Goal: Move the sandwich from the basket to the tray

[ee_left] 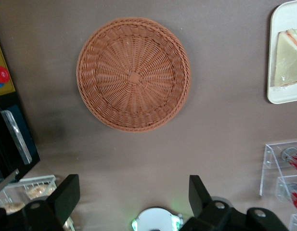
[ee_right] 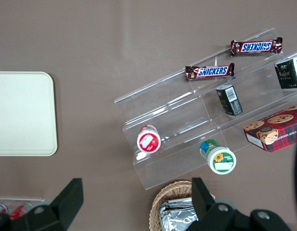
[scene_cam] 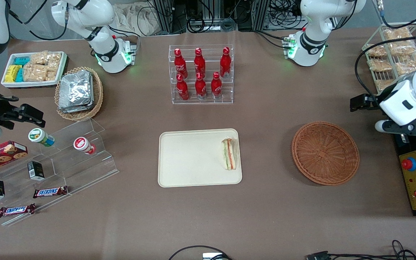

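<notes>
sandwich [scene_cam: 229,154] lies on tray [scene_cam: 190,159], basket [scene_cam: 325,152] empty; gripper [ee_left: 134,199], jaws open, raised above table near basket, best retreats clear without touching anything.

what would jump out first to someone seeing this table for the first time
Probably the red cola bottles in a clear rack, farther from the front camera than the cream tray. Next, the sandwich lying on the tray at its edge nearest the round brown wicker basket, which holds nothing. The left arm's gripper hangs open above the table near the basket, holding nothing.
</notes>
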Available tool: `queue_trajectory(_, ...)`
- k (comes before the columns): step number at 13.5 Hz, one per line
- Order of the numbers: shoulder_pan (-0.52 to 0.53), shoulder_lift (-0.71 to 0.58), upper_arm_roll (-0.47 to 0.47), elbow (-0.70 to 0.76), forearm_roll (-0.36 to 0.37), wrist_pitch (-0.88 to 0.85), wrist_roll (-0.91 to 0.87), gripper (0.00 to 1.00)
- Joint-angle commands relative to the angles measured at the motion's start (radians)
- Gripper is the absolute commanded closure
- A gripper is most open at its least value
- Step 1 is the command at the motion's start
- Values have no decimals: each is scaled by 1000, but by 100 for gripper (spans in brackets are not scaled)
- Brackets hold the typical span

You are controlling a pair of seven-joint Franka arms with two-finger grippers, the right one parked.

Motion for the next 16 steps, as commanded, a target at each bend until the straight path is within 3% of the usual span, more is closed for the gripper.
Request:
queue_trajectory(1,-8,-176,12,-247,14,161,33,0)
queue_trajectory(6,-8,-167,11,-203,20,205,64,0)
queue_trajectory(16,-10,-118,14,-160,23,117,43,0)
